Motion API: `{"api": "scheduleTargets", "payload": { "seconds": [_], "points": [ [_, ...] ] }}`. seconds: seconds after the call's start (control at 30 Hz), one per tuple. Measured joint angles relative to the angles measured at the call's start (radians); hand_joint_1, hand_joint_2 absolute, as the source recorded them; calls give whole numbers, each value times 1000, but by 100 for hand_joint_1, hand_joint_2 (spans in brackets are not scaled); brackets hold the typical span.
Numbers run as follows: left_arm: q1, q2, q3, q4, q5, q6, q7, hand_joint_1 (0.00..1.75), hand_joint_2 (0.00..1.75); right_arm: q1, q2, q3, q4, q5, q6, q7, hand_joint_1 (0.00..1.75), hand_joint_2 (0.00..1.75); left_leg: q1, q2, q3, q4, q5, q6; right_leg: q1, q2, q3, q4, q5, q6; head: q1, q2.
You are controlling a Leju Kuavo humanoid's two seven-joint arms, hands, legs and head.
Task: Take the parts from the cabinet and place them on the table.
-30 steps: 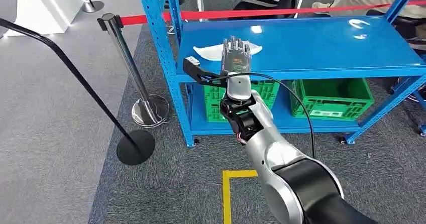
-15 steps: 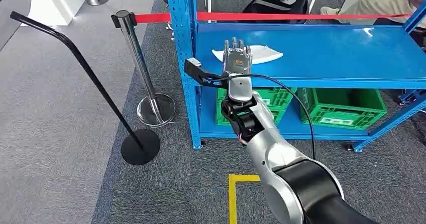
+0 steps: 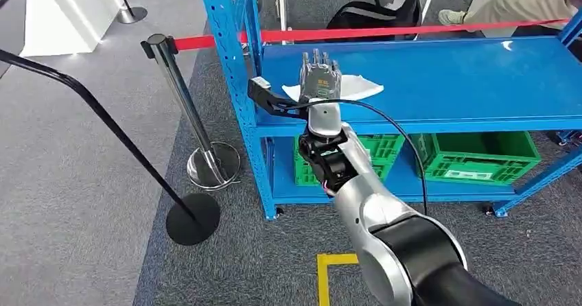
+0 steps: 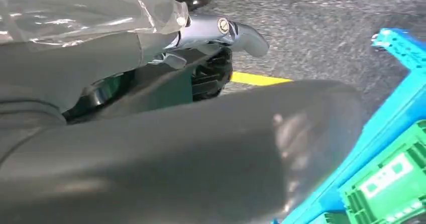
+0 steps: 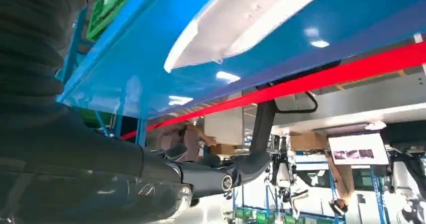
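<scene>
A flat white part (image 3: 362,85) lies on the top of the blue cabinet shelf (image 3: 453,79), near its left end. My right hand (image 3: 320,78) reaches over the shelf's front edge and hovers above the left half of the part, fingers stretched forward and apart, holding nothing. The right wrist view looks along the shelf at the white part (image 5: 251,18), with my right hand (image 5: 75,158) above it. In the left wrist view my left hand (image 4: 176,148) hangs low beside the cabinet with nothing in it.
Two green crates (image 3: 480,158) sit on the cabinet's lower shelf. A chrome stanchion (image 3: 171,93) with red tape (image 3: 412,30) stands to the left, beside a black bent post (image 3: 103,121). A person (image 3: 521,4) sits behind the cabinet. Yellow tape (image 3: 336,265) marks the floor.
The whole picture has shifted, so the camera has moved. My right hand stays over the white part, a little further along it.
</scene>
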Motion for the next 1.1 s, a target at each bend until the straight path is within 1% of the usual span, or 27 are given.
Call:
{"api": "scheduleTargets", "payload": {
  "seconds": [0.03, 0.07, 0.1, 0.17, 0.2, 0.23, 0.27, 0.33, 0.37, 0.4, 0.47, 0.5, 0.53, 0.57, 0.6, 0.67, 0.7, 0.73, 0.8, 0.83, 0.87, 0.9, 0.93, 0.97, 1.03, 1.07, 1.1],
  "points": [
    [0, 5, 1, 0, 1, 2, 1, 0, 0, 2, 2, 0, 3, 1, 0, 0, 0, 175, -5, -7, 15, -19, -2, 10, -5, 1, 6, -12, -12, 3, 5, 0],
    [0, 6, 1, 0, 0, 2, 1, 0, 0, -1, 6, 0, 4, 1, 0, -1, 0, 175, -13, -8, 21, -13, -1, 17, -2, 6, 10, -19, -15, 10, 3, 0],
    [1, 5, 2, 0, 0, 5, 1, 0, 0, 4, 6, 0, 5, 1, 4, 0, 0, 175, -17, -7, 23, -14, -12, 25, -8, 7, 15, -31, -16, 21, -5, 0],
    [1, 7, 2, 0, -1, 14, -2, 0, 0, 8, 5, 0, 4, 1, 4, 0, 0, 175, -22, -6, 27, -17, -21, 33, -12, 6, 33, -66, -15, 29, -2, 0],
    [-1, 8, 3, -2, -1, 19, -4, 0, 0, 6, 9, -1, -2, 1, 4, 1, 0, 175, -12, -3, 57, -55, -26, 42, -9, 4, 54, -90, -27, 31, -5, 0],
    [-3, 6, 3, -2, -1, 19, -5, 0, 0, 0, 7, -1, -3, 1, 2, 0, 0, 175, -6, -12, 92, -102, -58, 47, -7, -3, 50, -65, -31, 28, 3, 0],
    [-6, 6, 3, -2, -1, 19, -5, 0, 0, -5, 7, 0, -2, 1, 3, -2, 0, 175, -5, -12, 102, -104, -59, 50, -5, -3, 13, -7, -49, 25, 3, 0],
    [-5, 3, 2, -2, -3, 20, -3, 0, 0, 23, 4, 2, 3, 1, 6, -8, 0, 175, -5, -11, 129, -112, -78, 56, 2, -3, -103, 179, -107, 25, 3, 0],
    [-4, 1, 2, -1, -2, 19, -3, 0, 0, 43, -2, 2, 8, 1, 11, -7, 0, 175, -5, -12, 141, -112, -89, 55, 3, -3, -156, 245, -108, 27, 5, 0],
    [-2, 1, 2, 0, -2, 19, -3, 0, 0, 57, -7, 2, 12, 0, 21, -7, 0, 175, -3, -17, 150, -109, -97, 51, 2, -3, -190, 256, -79, 30, 5, 0],
    [-1, 1, 2, 0, -2, 18, -3, 0, 0, 62, -8, 0, 14, -1, 34, -5, 0, 175, 2, -23, 156, -96, -113, 38, -4, -5, -200, 158, 36, 41, 5, 0],
    [-1, 0, 2, -1, -1, 17, -3, 0, 0, 56, -10, -1, 14, -1, 44, -2, 0, 175, 6, -25, 155, -82, -124, 30, -11, -7, -184, 73, 103, 50, 5, 0],
    [-1, 1, 2, -1, 0, 15, -3, 0, 0, 55, -13, -1, 16, -1, 59, -2, 0, 175, 7, -27, 150, -59, -140, 16, -16, -10, -172, 27, 115, 62, 4, 0],
    [-3, 7, 3, -2, 3, 14, -3, 0, 0, 52, -14, -2, 21, -2, 72, -2, 0, 175, 1, -30, 137, -38, -151, 6, -13, -2, -171, 26, 109, 58, 8, 0],
    [-2, 6, 3, -2, 3, 13, 2, 0, 0, 59, -15, -3, 21, -3, 83, -2, 0, 175, 2, -29, 131, -28, -153, 7, -11, 3, -175, 38, 105, 36, 2, 0],
    [-1, 4, 3, -2, 4, 15, 5, 0, 0, 64, -17, -8, 21, -3, 95, 0, 0, 175, 5, -28, 132, -30, -152, 7, -6, 5, -180, 43, 104, 28, 0, 0],
    [-3, 5, 3, -2, 5, 15, 6, 0, 0, 64, -17, -9, 22, -3, 102, 0, 0, 175, 8, -26, 126, -30, -158, 3, -12, 4, -177, 44, 103, 25, -2, 0],
    [-3, 3, 3, -2, 8, 14, 5, 0, 0, 67, -18, -12, 22, -5, 105, 0, 0, 175, 7, -14, 120, -11, -171, 0, -10, 4, -172, 42, 102, 15, -3, 0],
    [-4, 2, 3, -2, 8, 14, 5, 0, 0, 73, -18, -17, 23, -5, 109, 0, 0, 175, 9, 2, 71, 92, -220, -5, -10, 3, -167, 39, 101, 13, -2, 0],
    [-4, 1, 3, -2, 8, 14, 5, 0, 0, 81, -20, -20, 24, -6, 113, 0, 0, 175, 8, 6, 21, 187, -255, -5, -9, 1, -166, 39, 100, 12, -3, 0],
    [-4, 0, 3, -2, 8, 13, 5, 0, 0, 89, -22, -23, 26, -6, 114, 0, 0, 175, 8, 8, -16, 250, -271, -5, -8, 1, -166, 39, 98, 10, -3, 0],
    [-4, 0, 3, -2, 8, 13, 5, 0, 0, 101, -23, -27, 27, -7, 114, 0, 0, 175, 8, 8, -40, 282, -268, -2, -5, 1, -165, 39, 97, 9, -3, 0],
    [-4, 0, 3, -2, 8, 13, 5, 0, 0, 111, -24, -28, 28, -8, 114, 0, 0, 175, 7, 8, -37, 262, -246, 3, -2, 1, -163, 39, 96, 7, -3, 0],
    [-4, -1, 3, -2, 8, 13, 5, 0, 0, 118, -25, -29, 28, -8, 114, 0, 0, 175, 3, 7, -11, 200, -204, 12, 1, 3, -159, 38, 93, 5, -3, 0],
    [-5, 0, 3, -2, 10, 13, 1, 0, 0, 122, -26, -33, 28, -8, 114, 1, 0, 175, -13, 3, 77, 17, -115, 49, 6, 5, -147, 30, 90, 3, -3, 0],
    [-6, 7, 4, -4, 10, 13, 0, 0, 0, 123, -27, -35, 29, -8, 114, 1, 0, 175, -22, 1, 99, -20, -123, 71, 3, 5, -143, 25, 89, 5, 3, 0],
    [-7, 1, 3, -3, 10, 10, -1, 0, 0, 125, -28, -35, 29, -8, 114, 2, 0, 175, -25, 0, 108, -30, -122, 73, 1, 7, -144, 19, 90, 10, 0, 0]
  ]
}}
